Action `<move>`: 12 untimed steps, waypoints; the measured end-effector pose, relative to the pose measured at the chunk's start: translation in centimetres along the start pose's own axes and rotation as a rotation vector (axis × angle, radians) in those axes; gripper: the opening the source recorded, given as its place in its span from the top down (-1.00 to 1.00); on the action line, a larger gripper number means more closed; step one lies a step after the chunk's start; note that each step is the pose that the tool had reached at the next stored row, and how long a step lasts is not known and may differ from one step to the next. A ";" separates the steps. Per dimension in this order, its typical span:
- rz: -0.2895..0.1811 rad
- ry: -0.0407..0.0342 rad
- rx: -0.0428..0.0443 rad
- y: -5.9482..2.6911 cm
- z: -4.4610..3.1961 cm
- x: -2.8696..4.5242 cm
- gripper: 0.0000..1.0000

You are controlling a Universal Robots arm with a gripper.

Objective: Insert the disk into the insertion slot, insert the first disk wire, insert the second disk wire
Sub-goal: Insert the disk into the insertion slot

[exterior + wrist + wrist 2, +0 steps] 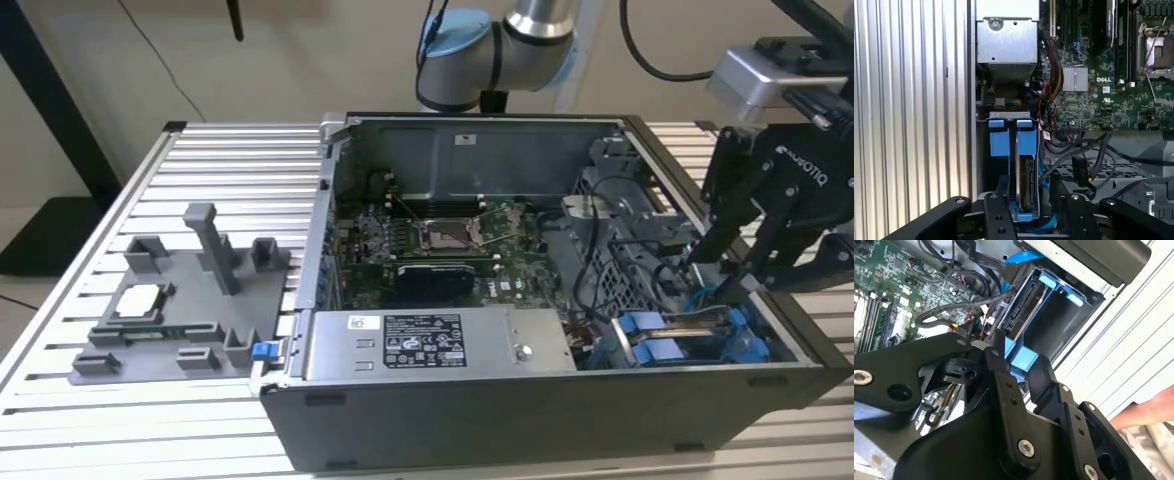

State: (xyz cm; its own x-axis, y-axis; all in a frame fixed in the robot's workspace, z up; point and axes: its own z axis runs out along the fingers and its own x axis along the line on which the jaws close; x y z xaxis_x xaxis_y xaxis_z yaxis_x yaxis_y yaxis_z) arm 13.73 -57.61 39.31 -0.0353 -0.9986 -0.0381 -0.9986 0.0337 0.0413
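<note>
A black two-fingered gripper (731, 285) on a Universal Robots arm reaches into the corner of an open dark-grey computer case (534, 420) on the exterior view's right. The case sits on a ribbed aluminium table (227, 160).

In the first wrist view, the silver-grey disk in its bright blue plastic frame (1027, 182) stands on edge inside the black drive bay (1004, 165), just beside the case wall. The bay's two blue tabs (996, 137) are at the end far from the gripper. In the second wrist view, the gripper's fingers (999, 360) sit one on each side of the frame's near end but are open and do not pinch it between them.

Loose black cables (1089, 155) run just beside the disk toward the green motherboard (441, 240) in the middle of the case. A grey labelled power-supply box (427, 340) lies along the case's near edge in the exterior view.

On the table at the exterior view's left, well apart from the gripper, is a grey plastic fixture (187, 300) with upright posts
</note>
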 end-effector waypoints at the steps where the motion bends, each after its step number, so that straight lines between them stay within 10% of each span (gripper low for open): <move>1: 0.000 -0.0001 0.0000 0.05 -0.06 -0.10 -1.00; 12: -0.001 -0.0002 0.0000 0.93 -0.75 -1.71 -1.00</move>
State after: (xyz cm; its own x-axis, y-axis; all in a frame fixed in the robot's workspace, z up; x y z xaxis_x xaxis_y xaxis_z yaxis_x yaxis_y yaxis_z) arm 12.89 -55.91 40.16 -0.0346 -0.9987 -0.0383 -0.9986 0.0330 0.0412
